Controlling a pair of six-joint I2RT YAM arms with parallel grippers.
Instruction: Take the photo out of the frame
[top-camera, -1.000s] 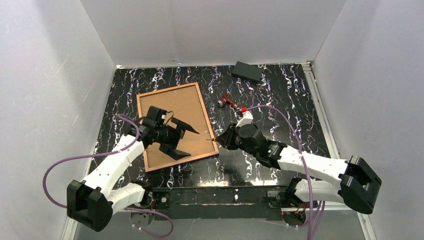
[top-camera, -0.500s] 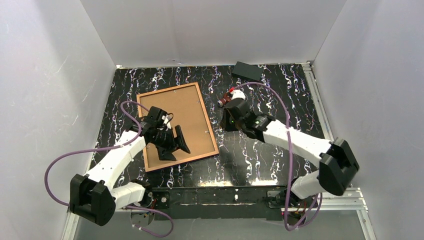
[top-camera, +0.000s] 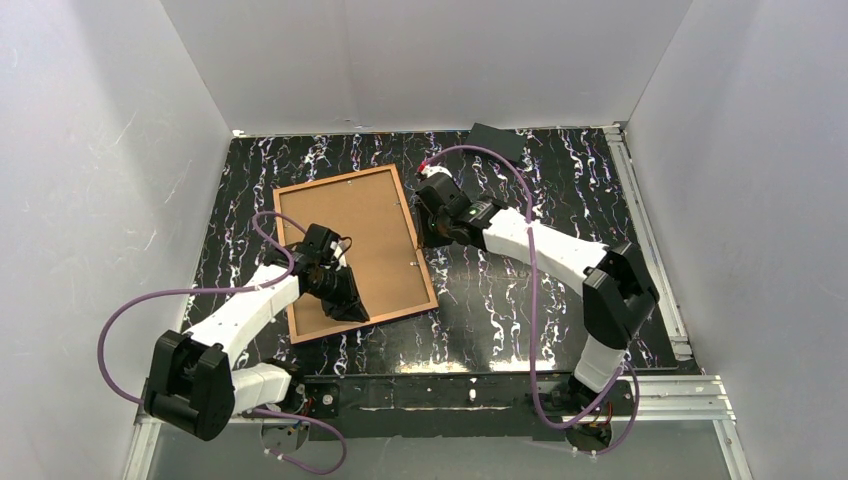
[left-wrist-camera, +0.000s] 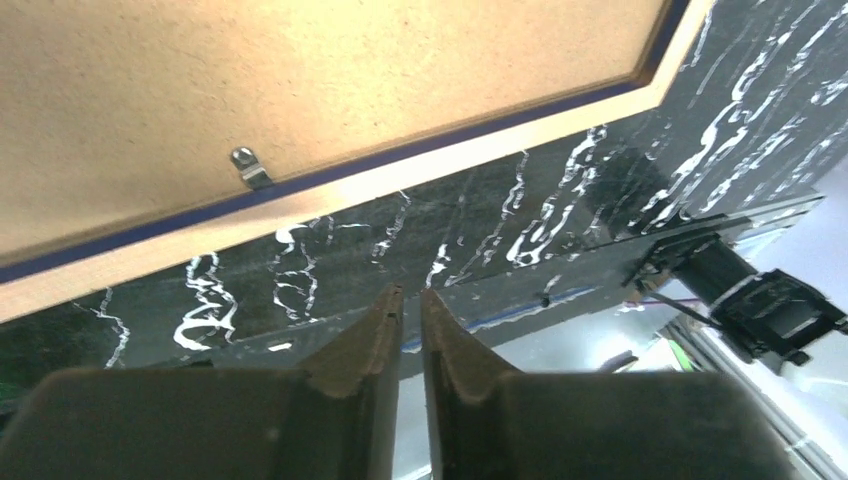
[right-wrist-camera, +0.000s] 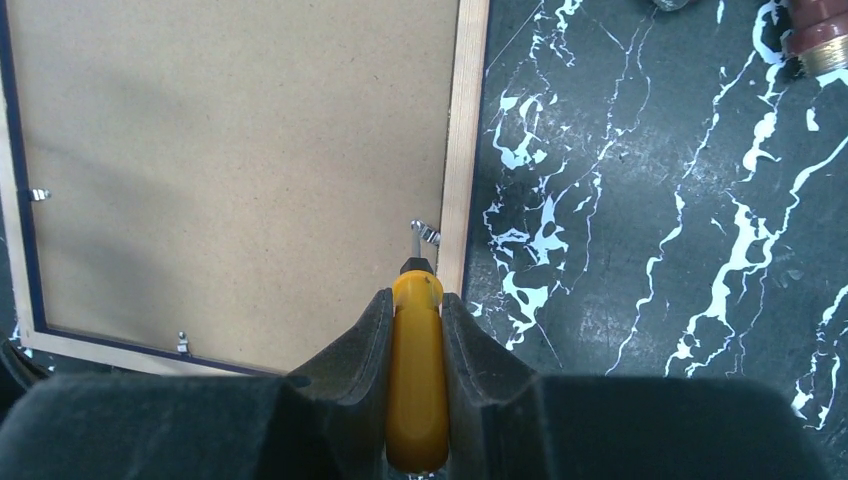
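Nearest to us, the left gripper (top-camera: 352, 302) hangs low over the near edge of the frame (top-camera: 335, 178). Its fingers are drawn almost together, with only a thin slit between them and nothing in it; we cannot tell whether they touch the wood. The frame lies face down on the black marbled table (top-camera: 520, 290), turned a little askew, its pale wooden back and thin navy inner line showing. The photo (top-camera: 350, 235) sits inside it, only its plain brown board back in view, with small metal clips (left-wrist-camera: 248, 165) along the rim. Farther in, at the frame's right side, the right gripper (right-wrist-camera: 418, 300) is clamped on a yellow-handled screwdriver (right-wrist-camera: 417, 380). The screwdriver's tip meets one clip (right-wrist-camera: 425, 233) at the inner edge of the right rail. To the right, a reddish-brown object (right-wrist-camera: 820, 30) lies on the table at the corner of the right wrist view. Farthest back, a small black block (top-camera: 497, 141) rests by the rear wall.
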